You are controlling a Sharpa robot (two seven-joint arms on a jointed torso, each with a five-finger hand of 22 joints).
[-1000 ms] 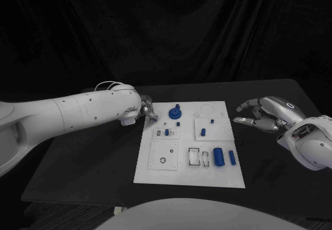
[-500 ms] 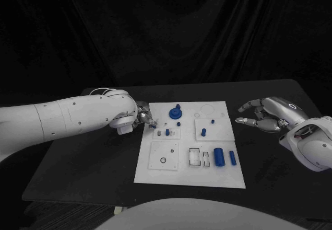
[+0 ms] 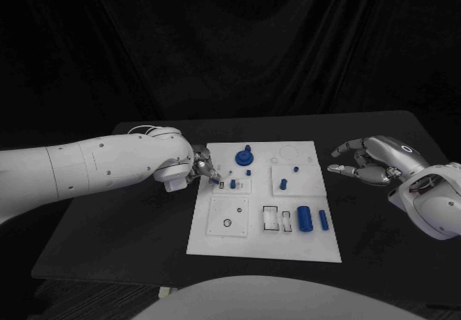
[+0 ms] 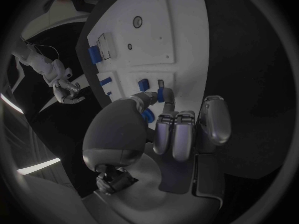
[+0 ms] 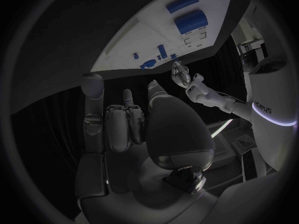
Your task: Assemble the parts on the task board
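The white task board (image 3: pixel 259 240) lies in the middle of the black table. My left hand (image 3: pixel 201 167) hovers at the board's far left edge, and its thumb and fingers (image 4: pixel 174 129) pinch a small blue part (image 4: pixel 147 116). Just beside the fingertips, a short blue peg stands in a small raised plate. A round blue part with a knob (image 3: pixel 245 157) sits at the far middle. Near the front right lie a large blue cylinder (image 3: pixel 304 218) and a thinner one (image 3: pixel 323 220). My right hand (image 3: pixel 370 160) hangs off the board's right side, fingers apart, holding nothing.
Two black-edged white holders (image 3: pixel 276 219) sit left of the cylinders. A small black ring (image 3: pixel 226 223) lies on the front left plate. Two more blue pegs (image 3: pixel 285 181) stand right of centre. Bare black table surrounds the board.
My left hand has moved a little nearer along the board's left edge, toward the small plate with the peg. The right hand has barely shifted.
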